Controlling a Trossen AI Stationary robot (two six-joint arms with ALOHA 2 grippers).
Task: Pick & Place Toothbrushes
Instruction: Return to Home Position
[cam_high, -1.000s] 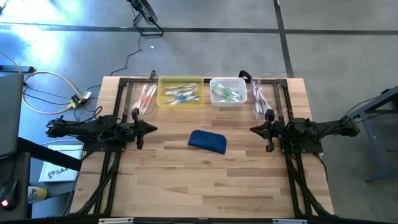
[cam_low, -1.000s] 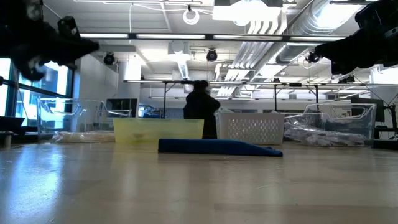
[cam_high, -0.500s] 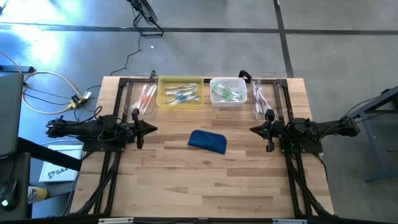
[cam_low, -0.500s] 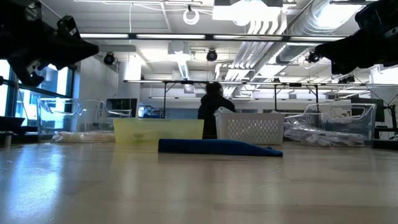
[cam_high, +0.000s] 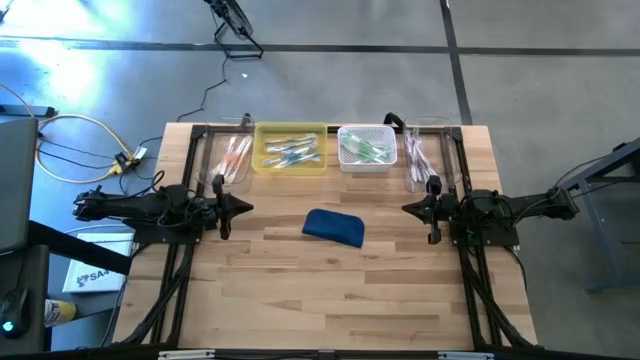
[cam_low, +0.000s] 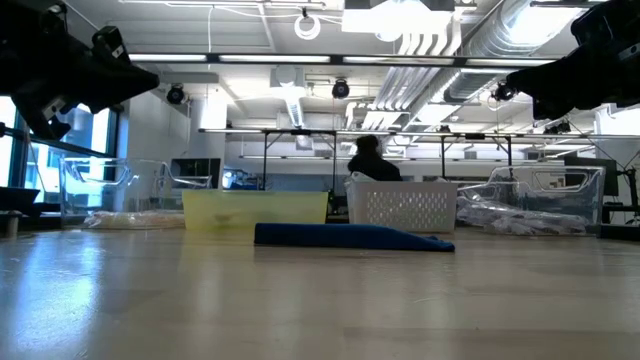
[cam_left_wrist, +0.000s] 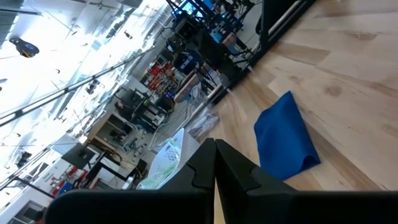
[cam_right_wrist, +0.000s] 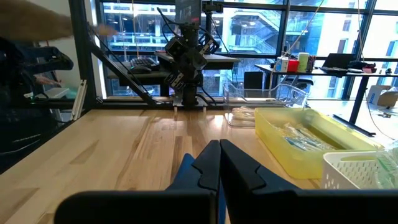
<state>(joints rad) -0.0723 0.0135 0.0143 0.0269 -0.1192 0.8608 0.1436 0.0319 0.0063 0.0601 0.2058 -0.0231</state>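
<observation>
The toothbrushes lie in containers along the table's far edge. Blue ones (cam_high: 291, 153) are in a yellow tray (cam_high: 262, 160), and green ones (cam_high: 365, 150) are in a white basket (cam_high: 347, 165). Orange ones (cam_high: 236, 155) lie in a clear tray at the far left, and pink ones (cam_high: 414, 155) lie in a clear tray at the far right. My left gripper (cam_high: 246, 208) hovers shut at the table's left side, pointing level toward the middle. My right gripper (cam_high: 404, 208) hovers shut at the right side, facing it. Neither gripper holds anything.
A dark blue pouch (cam_high: 333, 227) lies flat on the wood between the two grippers, nearer than the trays. Black frame rails (cam_high: 190, 160) run along both table sides. A person (cam_low: 372, 160) is in the room behind the table.
Both arms have kept still. The person in the room behind the table has walked toward the right.
</observation>
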